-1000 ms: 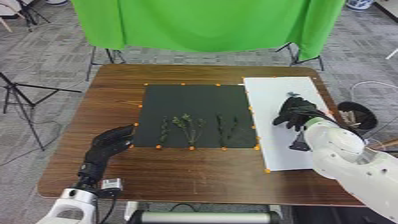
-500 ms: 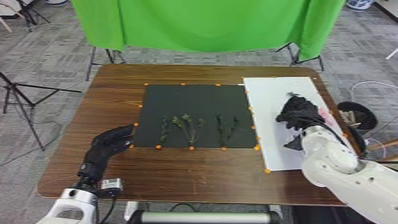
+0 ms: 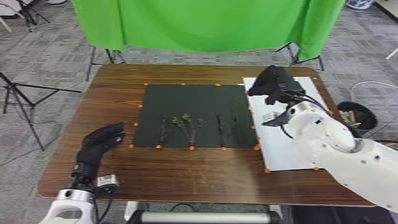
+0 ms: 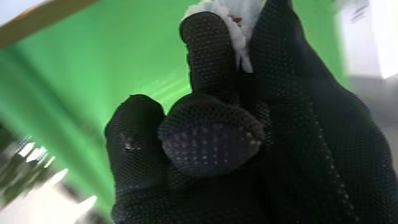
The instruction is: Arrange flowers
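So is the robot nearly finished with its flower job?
Partly, it seems. Leafy green plant stems lie on the flat black square mat. The robot's black-gloved right hand holds a crumpled white petal-like piece between its fingers. What looks left includes laying that piece down, perhaps above the stems, which reach only partway up the mat.

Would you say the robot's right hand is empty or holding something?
Holding something: in the right wrist view, the right hand has a white, petal-like piece pinched between its fingers.
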Controlling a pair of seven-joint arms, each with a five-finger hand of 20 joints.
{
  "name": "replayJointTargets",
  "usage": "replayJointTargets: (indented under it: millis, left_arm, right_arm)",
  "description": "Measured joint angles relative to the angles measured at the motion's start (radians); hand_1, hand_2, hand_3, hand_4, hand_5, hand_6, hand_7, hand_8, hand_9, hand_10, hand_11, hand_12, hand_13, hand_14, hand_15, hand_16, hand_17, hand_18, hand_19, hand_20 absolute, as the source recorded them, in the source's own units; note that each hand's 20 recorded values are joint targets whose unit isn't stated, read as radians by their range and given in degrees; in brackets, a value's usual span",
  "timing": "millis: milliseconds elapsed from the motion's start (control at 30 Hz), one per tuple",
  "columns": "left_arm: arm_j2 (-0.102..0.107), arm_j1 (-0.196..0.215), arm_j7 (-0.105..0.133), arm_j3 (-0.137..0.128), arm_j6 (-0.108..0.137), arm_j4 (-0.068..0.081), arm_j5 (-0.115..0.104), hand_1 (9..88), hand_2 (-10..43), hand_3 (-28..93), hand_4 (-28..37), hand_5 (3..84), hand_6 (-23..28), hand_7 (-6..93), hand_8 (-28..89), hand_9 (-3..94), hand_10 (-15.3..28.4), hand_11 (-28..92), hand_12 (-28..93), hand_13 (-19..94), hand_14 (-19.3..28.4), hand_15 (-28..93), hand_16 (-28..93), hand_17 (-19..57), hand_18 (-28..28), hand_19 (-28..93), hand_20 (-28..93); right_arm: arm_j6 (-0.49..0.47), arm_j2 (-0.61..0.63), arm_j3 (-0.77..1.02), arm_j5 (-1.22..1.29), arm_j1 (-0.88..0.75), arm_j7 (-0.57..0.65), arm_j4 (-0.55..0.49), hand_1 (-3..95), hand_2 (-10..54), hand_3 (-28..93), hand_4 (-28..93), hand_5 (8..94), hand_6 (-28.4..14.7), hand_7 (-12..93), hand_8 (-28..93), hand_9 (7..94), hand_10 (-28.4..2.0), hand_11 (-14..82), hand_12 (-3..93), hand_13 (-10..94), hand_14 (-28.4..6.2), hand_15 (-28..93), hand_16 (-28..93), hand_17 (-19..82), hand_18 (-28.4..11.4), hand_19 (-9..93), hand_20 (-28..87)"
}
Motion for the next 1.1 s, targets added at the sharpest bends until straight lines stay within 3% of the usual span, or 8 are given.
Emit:
replayJointTargets:
  millis: [100,133,167,267,333,400,733,1100]
  left_arm:
    - [0.021,-0.001,0.051,0.002,0.108,0.015,-0.110,34.5,-1.6,70,-20.9,52.7,1.1,21.7,-9,43.3,11.9,26,15,37,15.2,23,0,11.0,10.8,12,18]
    - [0.032,-0.004,0.071,0.005,0.148,0.023,-0.143,34.3,4.4,70,-23.0,54.0,1.3,21.6,-9,45.1,12.3,26,15,39,14.8,23,-1,12.8,10.3,12,18]
    - [0.046,-0.009,0.101,0.014,0.199,0.032,-0.182,34.6,8.7,70,-24.7,54.9,1.5,21.3,-9,46.4,12.3,26,15,40,14.3,22,-1,14.2,9.9,12,19]
    - [0.083,-0.032,0.185,0.049,0.320,0.053,-0.282,35.2,15.2,69,-27.3,56.2,1.4,21.2,-9,48.6,12.4,26,14,42,13.5,20,-2,16.1,9.4,10,19]
    - [0.100,-0.051,0.231,0.066,0.368,0.060,-0.346,35.3,17.9,69,-27.8,56.4,1.1,21.6,-9,48.9,12.4,26,14,42,13.2,19,-2,16.5,9.1,9,19]
    - [0.105,-0.069,0.247,0.068,0.378,0.063,-0.386,35.7,19.3,69,-28.0,56.3,0.8,22.1,-10,49.1,12.0,26,14,42,13.2,19,-2,16.5,8.8,8,19]
    - [0.112,-0.112,0.239,0.085,0.368,0.068,-0.387,36.0,20.6,69,-28.3,53.3,-1.6,26.9,-7,49.9,9.5,26,14,45,12.0,17,0,17.5,8.3,7,21]
    - [0.119,-0.143,0.236,0.125,0.356,0.076,-0.381,35.2,19.2,70,-28.3,49.4,-4.2,34.3,-6,50.0,4.9,26,15,45,9.5,16,1,17.6,8.7,5,23]
  right_arm:
    - [-0.054,-0.059,-0.148,0.013,0.132,-0.027,0.039,65.1,-9.5,59,-15,81.9,-0.7,24,11,93.3,-9.9,6.7,37.3,94,0.3,60,27,71,-6.8,93,48]
    - [-0.074,-0.087,-0.191,0.013,0.169,-0.031,0.057,64.9,-9.5,60,-15,81.9,-0.5,24,11,93.4,-9.9,6.6,37.3,94,0.4,60,27,71,-6.8,93,48]
    - [-0.097,-0.124,-0.233,0.014,0.206,-0.035,0.080,64.4,-9.5,60,-15,81.9,-0.3,24,11,93.4,-9.7,6.8,37.3,94,0.4,60,27,71,-6.7,93,48]
    - [-0.129,-0.216,-0.307,0.026,0.270,-0.046,0.129,62.6,-9.5,63,-16,82.0,0.2,25,11,93.5,-9.1,7.1,37.0,94,0.6,61,26,71,-6.6,93,47]
    - [-0.132,-0.276,-0.350,0.043,0.306,-0.057,0.156,61.4,-9.5,65,-18,82.3,0.6,25,11,93.6,-8.8,7.7,36.7,94,0.7,61,25,72,-6.4,93,47]
    - [-0.132,-0.333,-0.396,0.053,0.341,-0.067,0.180,60.5,-9.5,66,-19,82.6,1.0,25,11,93.7,-8.6,8.1,36.6,94,0.8,62,25,72,-6.3,93,47]
    - [-0.163,-0.554,-0.513,0.074,0.422,-0.109,0.277,55.6,-9.5,74,-23,84.0,1.6,24,12,93.7,-8.8,10.0,35.5,94,0.8,63,23,72,-6.1,93,47]
    - [-0.190,-0.677,-0.531,0.103,0.423,-0.116,0.353,49.9,-9.5,83,-28,87.2,3.1,22,14,93.7,-9.4,13.7,33.4,94,0.6,64,21,73,-6.1,93,47]
